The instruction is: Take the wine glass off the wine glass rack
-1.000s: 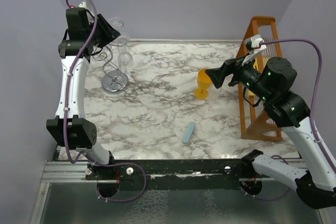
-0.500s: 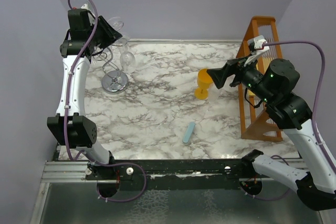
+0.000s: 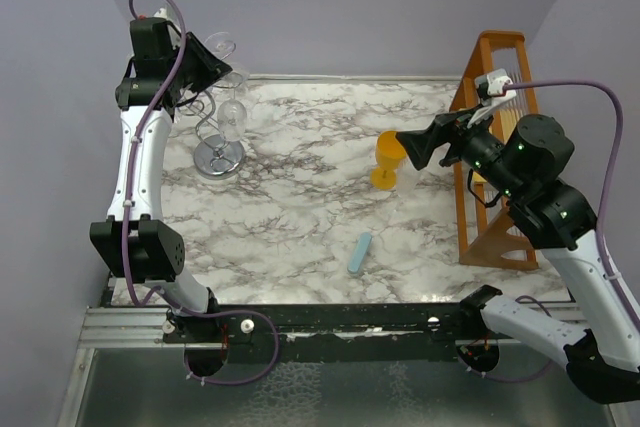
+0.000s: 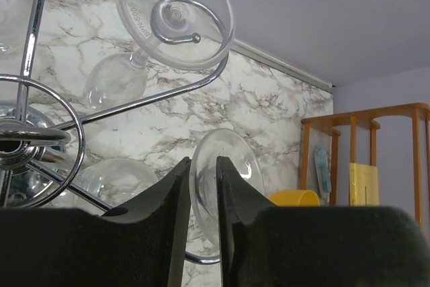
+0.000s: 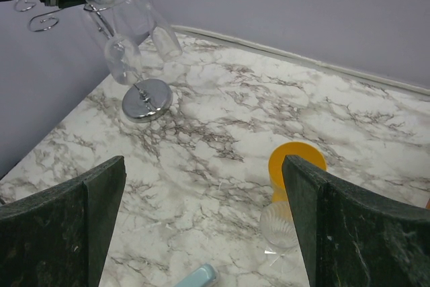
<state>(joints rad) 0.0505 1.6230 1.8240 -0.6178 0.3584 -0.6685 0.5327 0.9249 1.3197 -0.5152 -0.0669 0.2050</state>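
The silvery wire wine glass rack (image 3: 207, 125) stands at the table's far left on its round shiny base (image 3: 219, 157). Clear wine glasses hang upside down from its looping arms (image 4: 40, 132). My left gripper (image 3: 215, 65) is up at the rack's top. In the left wrist view it (image 4: 201, 169) is closing on the round foot of one hanging wine glass (image 4: 232, 159). That glass's bowl (image 3: 234, 119) hangs beside the stem. Another glass's foot (image 4: 173, 15) sits on a wire loop above. My right gripper (image 5: 208, 223) is open and empty, in the air above the table's right half (image 3: 408, 147).
An orange goblet (image 3: 388, 159) stands right of centre, just left of my right gripper. A light blue bar (image 3: 360, 252) lies near the front middle. The tall orange wooden slatted rack (image 3: 495, 162) stands at the right edge. Purple walls close the back and sides.
The bowl of the glass between my left fingers has swung slightly left toward the rack's stem. My left gripper moved down a little one second ago. My right gripper has drifted slightly up and to the right.
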